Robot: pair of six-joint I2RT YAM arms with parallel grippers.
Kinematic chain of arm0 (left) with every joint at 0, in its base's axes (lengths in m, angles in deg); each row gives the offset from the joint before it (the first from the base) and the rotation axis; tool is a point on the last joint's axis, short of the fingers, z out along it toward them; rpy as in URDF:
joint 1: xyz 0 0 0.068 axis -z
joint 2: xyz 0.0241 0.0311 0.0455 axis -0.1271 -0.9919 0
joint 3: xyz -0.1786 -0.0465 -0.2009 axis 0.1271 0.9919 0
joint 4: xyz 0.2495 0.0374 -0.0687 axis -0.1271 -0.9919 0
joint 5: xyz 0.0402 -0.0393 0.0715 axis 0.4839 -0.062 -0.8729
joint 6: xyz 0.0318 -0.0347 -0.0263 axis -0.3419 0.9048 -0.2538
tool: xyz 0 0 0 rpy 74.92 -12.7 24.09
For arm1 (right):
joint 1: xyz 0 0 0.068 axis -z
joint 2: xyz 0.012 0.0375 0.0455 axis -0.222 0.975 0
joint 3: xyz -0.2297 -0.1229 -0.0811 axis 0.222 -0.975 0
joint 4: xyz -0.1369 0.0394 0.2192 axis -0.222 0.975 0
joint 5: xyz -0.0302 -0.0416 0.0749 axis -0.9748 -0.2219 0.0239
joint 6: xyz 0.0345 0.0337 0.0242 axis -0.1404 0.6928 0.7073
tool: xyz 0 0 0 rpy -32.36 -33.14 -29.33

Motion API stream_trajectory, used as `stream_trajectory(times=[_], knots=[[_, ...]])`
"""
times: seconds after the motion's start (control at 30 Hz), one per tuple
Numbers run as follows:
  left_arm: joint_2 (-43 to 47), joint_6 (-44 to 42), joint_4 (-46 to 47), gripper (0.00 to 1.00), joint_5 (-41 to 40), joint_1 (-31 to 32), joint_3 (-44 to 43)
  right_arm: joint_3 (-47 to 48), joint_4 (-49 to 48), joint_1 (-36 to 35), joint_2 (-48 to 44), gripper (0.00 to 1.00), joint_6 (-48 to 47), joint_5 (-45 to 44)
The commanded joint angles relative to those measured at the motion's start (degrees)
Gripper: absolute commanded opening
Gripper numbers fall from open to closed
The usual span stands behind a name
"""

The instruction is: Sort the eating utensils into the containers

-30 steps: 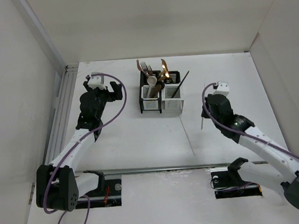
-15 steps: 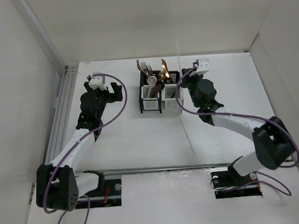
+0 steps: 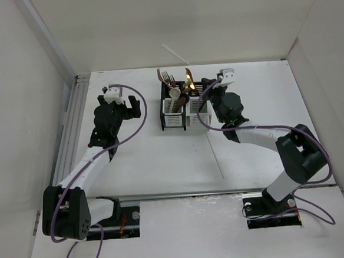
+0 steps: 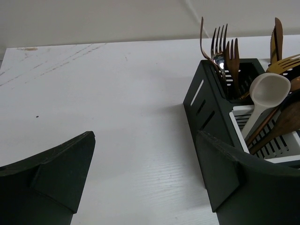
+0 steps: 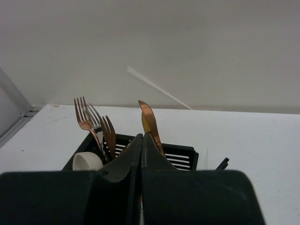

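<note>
left gripper is spread wide over the table, just left of the two joined caddies, touching nothing. right gripper has its fingers pressed flat together right by the right-hand caddy. a white chopstick slants up against the back wall beyond it, can't tell if it's actually pinched. copper forks, a copper knife and a cream spoon stand in the caddies. a second white chopstick lies flat on the table in front of them.
</note>
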Motion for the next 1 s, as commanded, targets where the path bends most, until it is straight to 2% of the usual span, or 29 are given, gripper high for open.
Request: stream_trajectory(times=[0.0, 0.67, 0.7, 0.73, 0.77, 0.83, 0.87, 0.93, 0.97], knots=[[-0.04, -0.7, 1.23, 0.87, -0.45, -0.12, -2.57, -0.54, -1.49, -0.27, -5.51, 0.0, 1.09, 0.36], [-0.57, -1.23, 1.23, 0.87, 0.08, -0.12, -3.09, -0.8, 10.9, 0.79, -15.9, 0.0, -0.05, 1.15], [-0.57, -1.23, 1.23, 0.87, 0.08, -0.12, -3.09, -0.8, 11.95, 1.57, -16.5, 0.07, -0.57, 2.89], [-0.57, -0.71, 1.23, 0.87, 0.08, -0.12, -3.09, -0.28, 16.14, 1.58, -16.51, 0.2, -0.58, 3.95], [-0.57, -0.7, 1.23, 0.87, 0.08, -0.12, -3.09, 0.51, 19.57, 2.19, -17.03, 0.46, -1.18, 5.0], [-0.57, -0.7, 1.23, 0.87, 0.08, -0.12, -2.57, 3.48, 28.18, 2.2, -17.04, 0.63, -1.72, 7.91], [-0.57, -0.7, 1.23, 0.87, 0.08, -0.12, -2.57, 4.11, 36.31, 2.2, -17.56, 0.77, -2.5, 8.96], [-0.04, -0.18, 1.23, 0.87, 0.08, -0.12, -2.04, 4.12, 41.74, 2.2, -18.52, 0.86, -2.51, 11.5], [-0.04, -0.17, 1.23, 0.87, 0.08, -0.12, -2.04, 1.25, 43.85, 2.2, -19.58, 0.88, -2.51, 12.13]])
